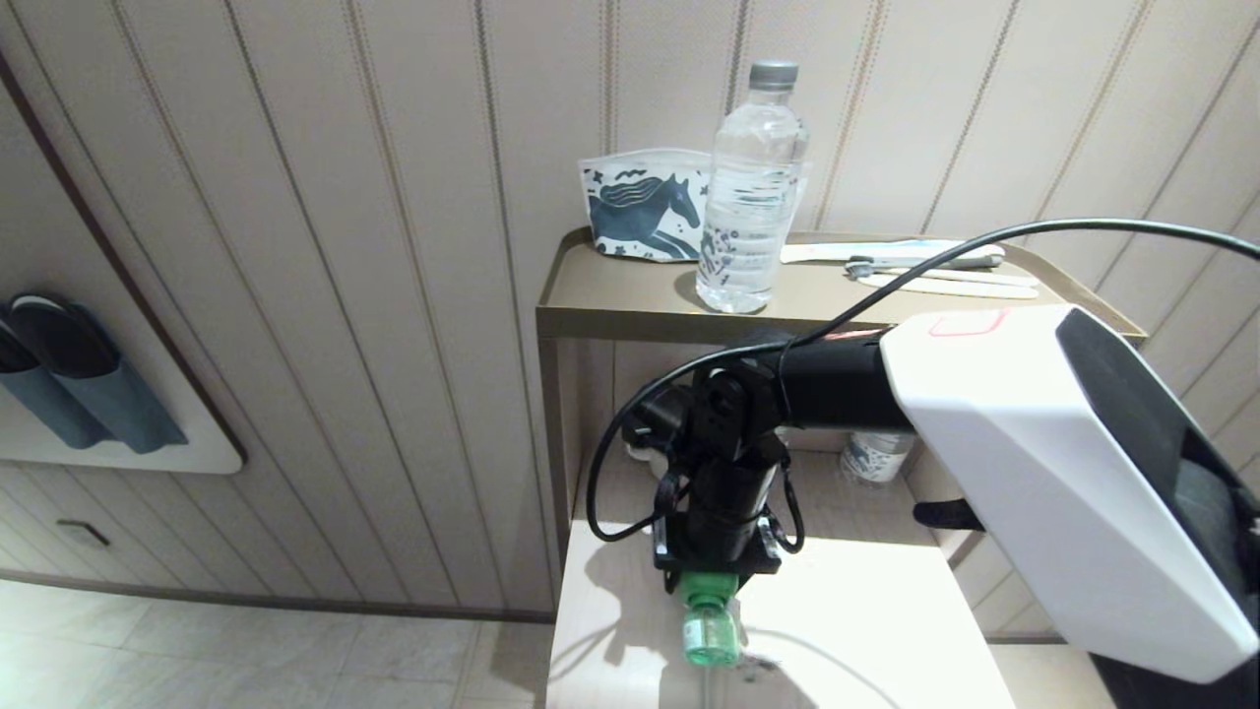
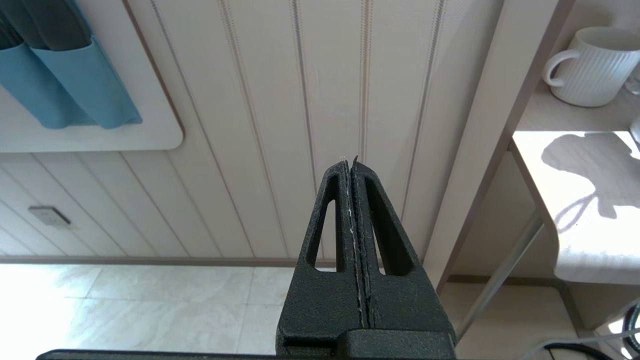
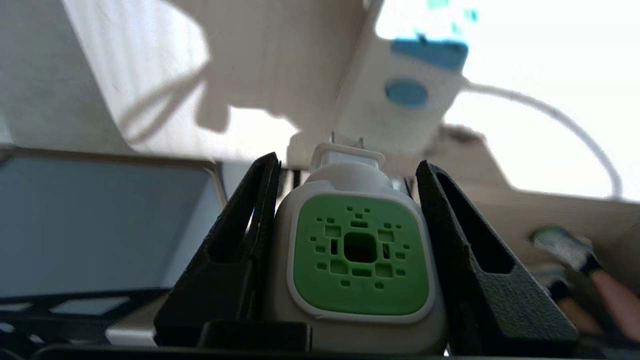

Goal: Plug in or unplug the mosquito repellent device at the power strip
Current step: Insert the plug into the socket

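Observation:
My right gripper [image 3: 347, 161] is shut on the mosquito repellent device [image 3: 359, 255], with a black finger pressed on each side of its white body. The green vented top faces the wrist camera. Two metal prongs stick out of its far end toward the power strip [image 3: 395, 110], a white bar with a round blue button and a white cord, and a short gap separates them. In the head view the device [image 1: 711, 620] hangs below the right gripper [image 1: 711, 583], its green bottle over the pale tabletop [image 1: 866, 630]. My left gripper [image 2: 351, 161] is shut and empty, parked beside the table and facing the wall.
A clear water bottle [image 1: 750, 197], a horse-print pouch [image 1: 645, 212] and toothbrushes [image 1: 925, 266] sit on the upper shelf [image 1: 630, 295]. A white ribbed mug [image 2: 590, 67] and another water bottle [image 1: 874, 455] stand on the lower shelf behind the arm. Panelled wall lies to the left.

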